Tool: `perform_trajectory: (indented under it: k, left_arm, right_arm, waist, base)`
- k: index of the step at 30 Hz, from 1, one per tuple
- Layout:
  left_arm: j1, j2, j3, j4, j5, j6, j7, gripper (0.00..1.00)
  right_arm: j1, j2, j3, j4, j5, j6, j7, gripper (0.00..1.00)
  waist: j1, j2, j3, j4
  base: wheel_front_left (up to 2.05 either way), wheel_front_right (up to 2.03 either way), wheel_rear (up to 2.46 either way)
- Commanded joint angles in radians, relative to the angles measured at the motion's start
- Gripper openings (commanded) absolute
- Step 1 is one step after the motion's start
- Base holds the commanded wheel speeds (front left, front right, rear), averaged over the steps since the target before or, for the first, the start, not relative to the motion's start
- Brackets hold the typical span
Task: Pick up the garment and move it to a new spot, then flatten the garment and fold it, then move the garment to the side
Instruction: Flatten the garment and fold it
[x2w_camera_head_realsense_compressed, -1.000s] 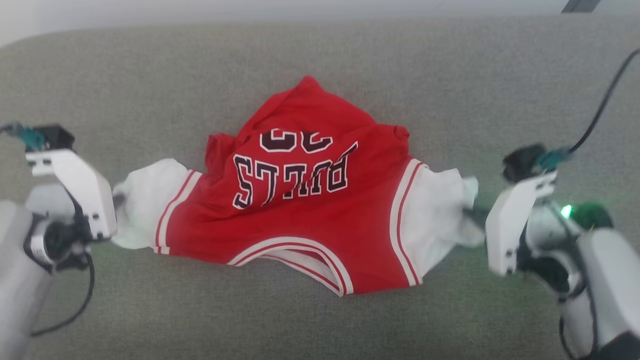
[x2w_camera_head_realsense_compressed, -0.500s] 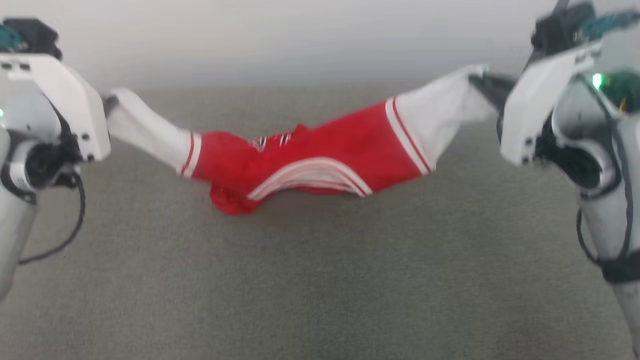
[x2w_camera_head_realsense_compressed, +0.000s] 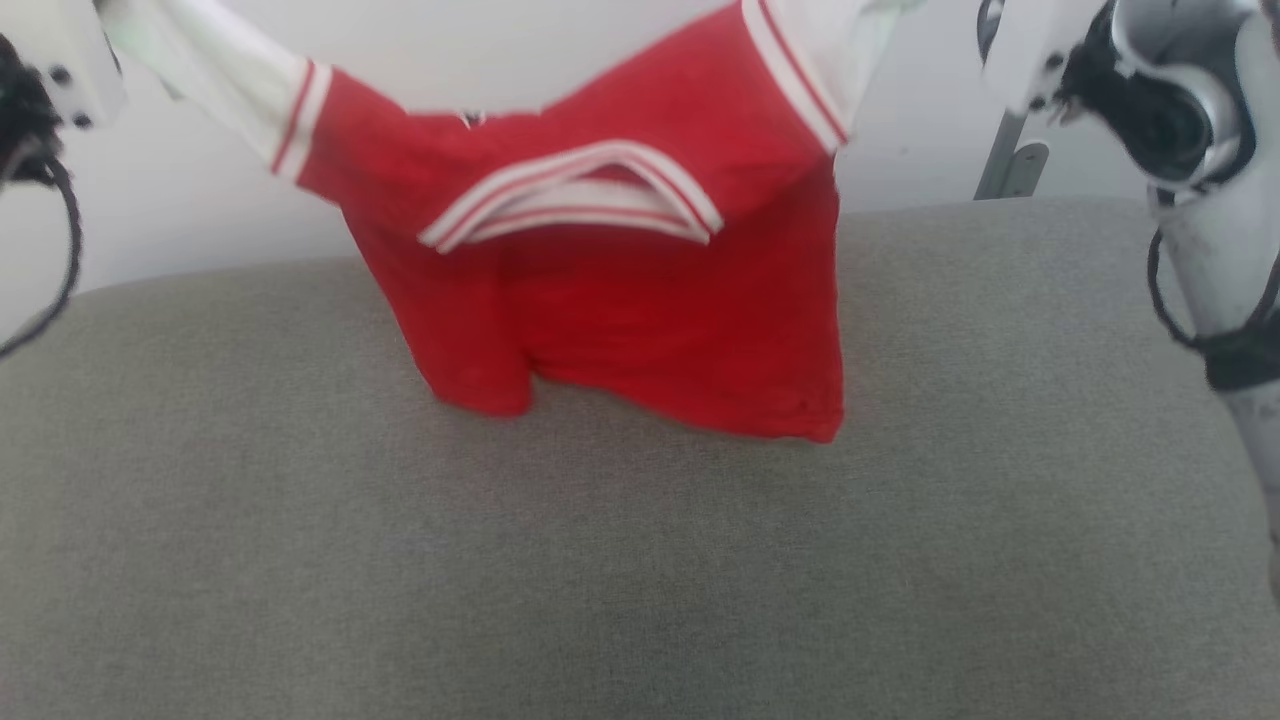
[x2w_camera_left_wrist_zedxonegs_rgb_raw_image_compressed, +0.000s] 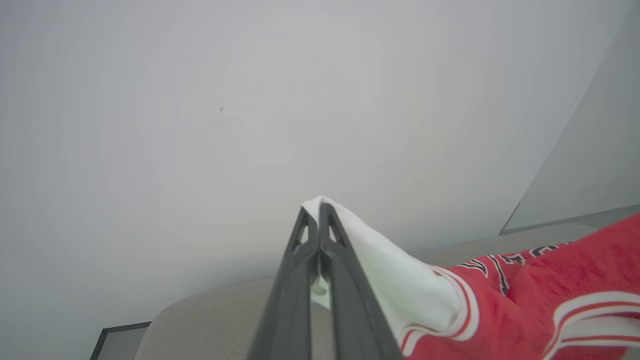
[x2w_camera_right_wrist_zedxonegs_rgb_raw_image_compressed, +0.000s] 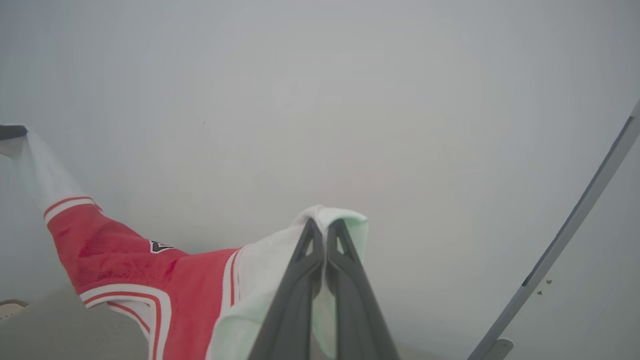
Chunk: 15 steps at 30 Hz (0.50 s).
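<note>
A pale wall (x2w_camera_head_realsense_compressed: 200, 220) is seen at the far side, and below it a grey fabric-covered worktop (x2w_camera_head_realsense_compressed: 640, 580) is spread across the near part of the scene. The garment (x2w_camera_head_realsense_compressed: 640, 330) is held up in the air above the far half of the worktop, stretched by its two white sleeves. Its long axis is laid left to right, from sleeve to sleeve, with the right end raised a little higher. The red body is hung downward, the hem pointed at the worktop and the striped collar opening turned to the near side. Whether the hem is touching the worktop cannot be told. Dark lettering is glimpsed on the far face in the left wrist view. The left pincer (x2w_camera_left_wrist_zedxonegs_rgb_raw_image_compressed: 314, 210) is clenched on the tip of the left sleeve. The right pincer (x2w_camera_right_wrist_zedxonegs_rgb_raw_image_compressed: 325, 225) is clenched on the bunched end of the right sleeve.
</note>
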Motion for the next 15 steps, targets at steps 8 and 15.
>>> perform_trajectory:
  k: [8, 15]
  left_arm:
    - [-0.097, -0.016, -0.005, 0.065, 0.039, -0.019, -0.057, 0.00]
    - [-0.139, -0.035, -0.008, 0.127, 0.052, -0.041, -0.113, 0.00]
  right_arm:
    - [-0.112, 0.007, 0.044, 0.133, 0.035, 0.000, -0.088, 0.00]
    - [-0.161, 0.002, 0.094, 0.221, 0.049, 0.000, -0.155, 0.00]
  waist:
    - [0.0000, -0.0001, -0.005, -0.004]
    - [0.0000, -0.0001, 0.038, -0.003]
  base:
    - [0.00, 0.00, 0.00]
    - [0.00, 0.00, 0.00]
